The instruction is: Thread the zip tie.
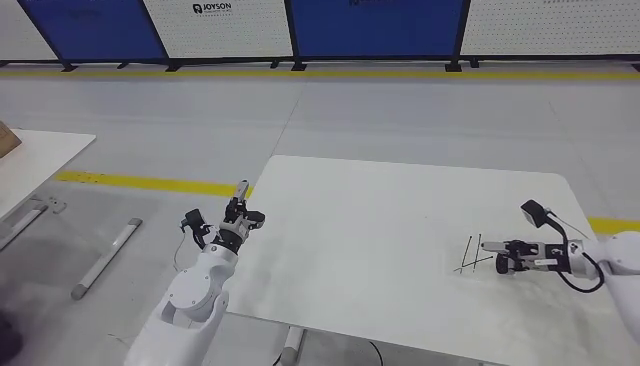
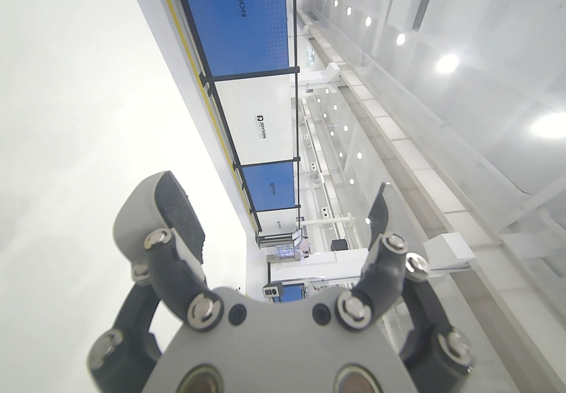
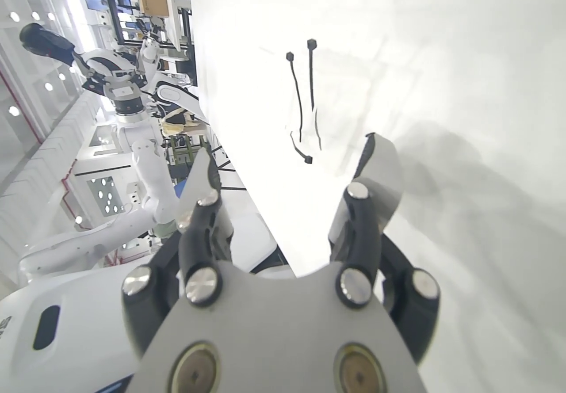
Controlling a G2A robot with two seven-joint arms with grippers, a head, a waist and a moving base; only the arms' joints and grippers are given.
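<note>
Three black zip ties (image 3: 311, 76) lie loose on the white counter (image 1: 380, 256) close to its right edge, two roughly side by side and a third just beside them. The right gripper (image 3: 289, 147) sits low next to the ties, its fingers (image 3: 382, 156) spread apart and holding nothing. The left gripper (image 2: 275, 180) stands at the counter's left edge, well apart from the ties, its fingers (image 2: 177, 209) likewise spread with nothing between them.
</note>
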